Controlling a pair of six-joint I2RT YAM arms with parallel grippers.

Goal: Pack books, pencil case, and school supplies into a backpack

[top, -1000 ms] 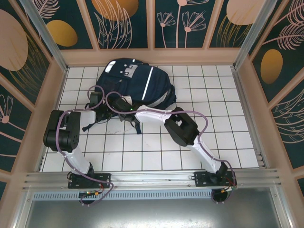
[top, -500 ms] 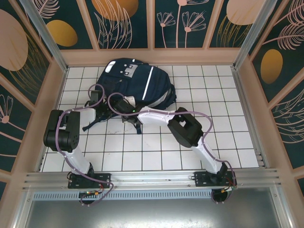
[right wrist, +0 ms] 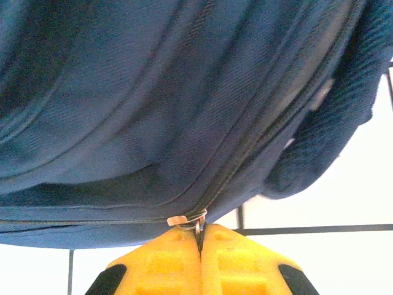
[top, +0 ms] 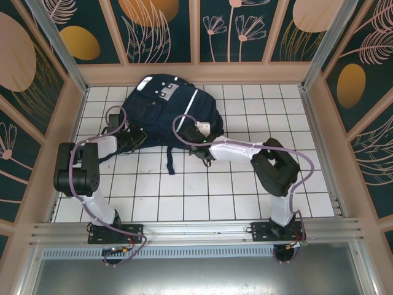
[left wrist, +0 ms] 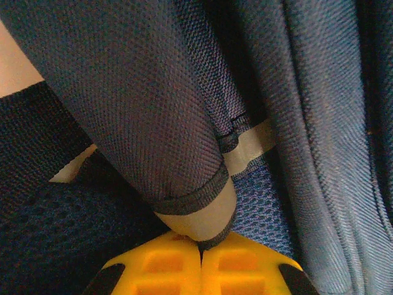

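**Right gripper** (right wrist: 199, 232): the yellow jaws are pressed together on the small metal zipper pull (right wrist: 184, 219) at the lower edge of the large navy-blue fabric backpack (top: 167, 110).

**Left gripper** (left wrist: 200, 244): the jaws are likewise pressed together, pinching the pale bound tip (left wrist: 199, 212) of a padded navy mesh strap (left wrist: 153, 110) on the bag's left side.

**Location:** the backpack lies on the white tiled surface (top: 258, 110), toward the far left of centre. Its front panel faces up and a dark strap trails toward the arms.

**Handling, as judged:**
- The shell is soft woven cloth with no stiffness of its own. It will sag, fold and drag rather than lift as one piece.
- The domed body suggests a load inside, so moderate weight is likely (nothing seen confirms it).
- The fabric should give fair friction, and nothing on the outside looks fragile.
- The sound holds are those in use: the pull for running the zip, and a strap or bound edge to brace against it. Loose cloth would merely bunch.

**Markings:** a grey front patch (top: 167, 92) and a white reflective stripe (top: 194, 98) are noted. No brand or writing is legible.
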